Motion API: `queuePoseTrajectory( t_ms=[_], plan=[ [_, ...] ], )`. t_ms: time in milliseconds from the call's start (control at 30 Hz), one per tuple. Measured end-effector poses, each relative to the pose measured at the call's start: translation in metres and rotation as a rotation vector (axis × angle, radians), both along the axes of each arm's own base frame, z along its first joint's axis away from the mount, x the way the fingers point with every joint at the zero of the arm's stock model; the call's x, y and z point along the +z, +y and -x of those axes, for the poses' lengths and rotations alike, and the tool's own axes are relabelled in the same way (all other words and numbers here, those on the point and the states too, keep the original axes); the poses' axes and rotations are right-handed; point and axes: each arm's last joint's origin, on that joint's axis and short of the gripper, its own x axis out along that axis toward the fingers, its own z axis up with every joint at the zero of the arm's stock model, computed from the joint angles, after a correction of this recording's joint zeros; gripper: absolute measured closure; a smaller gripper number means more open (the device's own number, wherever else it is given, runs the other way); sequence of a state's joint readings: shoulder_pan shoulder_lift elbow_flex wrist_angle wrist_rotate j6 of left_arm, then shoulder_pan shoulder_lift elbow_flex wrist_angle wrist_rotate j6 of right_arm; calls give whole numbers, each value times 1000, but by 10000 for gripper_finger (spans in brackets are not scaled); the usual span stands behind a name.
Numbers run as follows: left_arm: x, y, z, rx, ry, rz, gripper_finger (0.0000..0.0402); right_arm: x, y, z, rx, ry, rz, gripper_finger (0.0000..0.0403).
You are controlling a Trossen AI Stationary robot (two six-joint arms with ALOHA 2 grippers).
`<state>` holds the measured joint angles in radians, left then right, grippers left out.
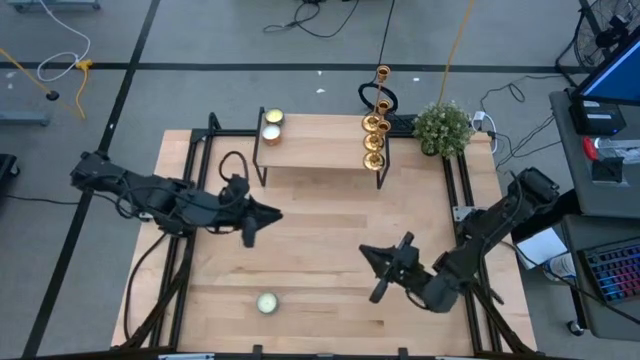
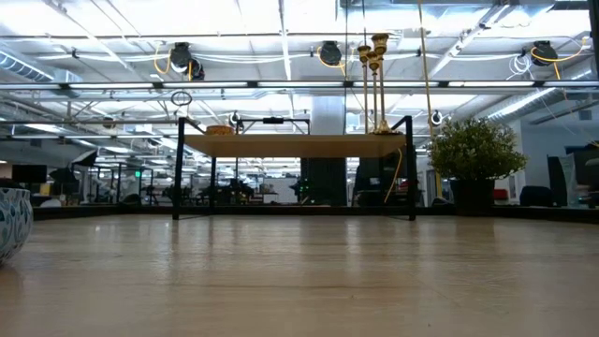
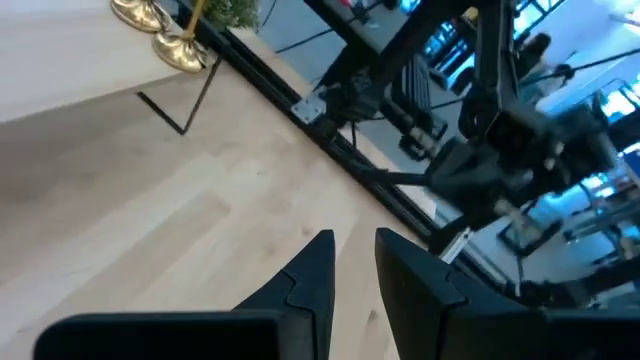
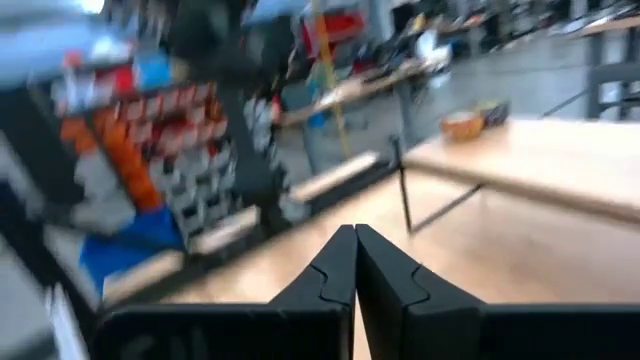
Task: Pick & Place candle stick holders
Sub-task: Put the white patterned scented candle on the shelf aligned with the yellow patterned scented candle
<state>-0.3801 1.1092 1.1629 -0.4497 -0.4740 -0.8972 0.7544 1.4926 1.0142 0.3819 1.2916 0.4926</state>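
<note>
Two empty claws above the table (image 1: 320,250): left claw (image 3: 352,262) slightly apart, right claw (image 4: 355,262) pressed together.

Nothing much happening at table level.
Gold candle stick holders (image 2: 377,80) are standing on the raised shelf (image 2: 295,144), a potted plant (image 2: 474,159) sitting just beside it.

In the left wrist view the picture's edge is cutting off the candle stick holders (image 3: 165,30), leaving only their round bases showing. The room beyond the bench (image 4: 520,250) is smearing into blur in the right wrist view. A patterned candle tin is showing only partly at the low view's edge.
</note>
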Motion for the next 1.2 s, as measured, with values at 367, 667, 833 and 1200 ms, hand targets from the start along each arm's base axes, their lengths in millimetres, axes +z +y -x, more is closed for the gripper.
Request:
queuePoseTrajectory(
  t_ms=[367,667,833,1200],
  plan=[
    [-18,-22,-53,-78,-89,69,321,-34,-48,0,66,368,-114,403],
    [-10,-7,-28,53,-29,-70,321,-4,-104,55,-235,276,-323,403],
    [6,11,-8,102,-51,-196,321,14,-134,81,-310,291,-280,403],
    [19,53,8,8,-44,-269,321,36,-174,97,-385,328,-170,403]
  ],
)
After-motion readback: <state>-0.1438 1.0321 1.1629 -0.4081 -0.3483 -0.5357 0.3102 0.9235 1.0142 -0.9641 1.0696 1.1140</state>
